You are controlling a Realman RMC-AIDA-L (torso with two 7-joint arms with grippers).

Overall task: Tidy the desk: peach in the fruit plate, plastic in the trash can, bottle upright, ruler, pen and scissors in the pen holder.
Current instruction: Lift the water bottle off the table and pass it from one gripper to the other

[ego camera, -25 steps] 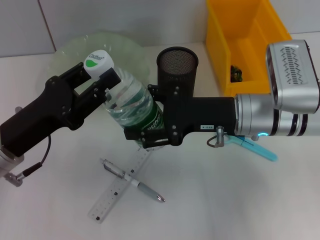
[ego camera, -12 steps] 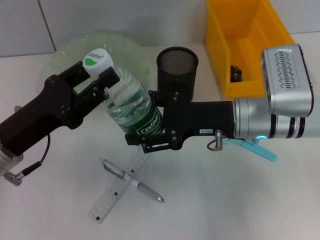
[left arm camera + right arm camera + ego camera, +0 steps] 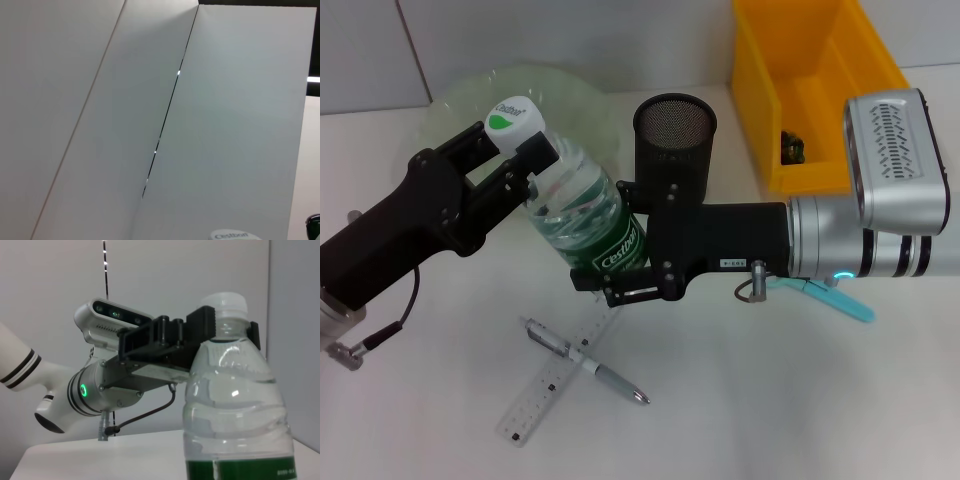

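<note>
Little has moved since half a second ago; the water bottle stays tilted above the table. Right claw clamps the bottle's lower body, left claw grips its neck under the white cap. Black mesh pen holder stands just behind. Ruler and pen lie crossed on the table below.

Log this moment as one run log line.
step: standing bottle upright | left gripper: shut on bottle neck | right gripper: shut on bottle body | pen, ruler: on desk
</note>
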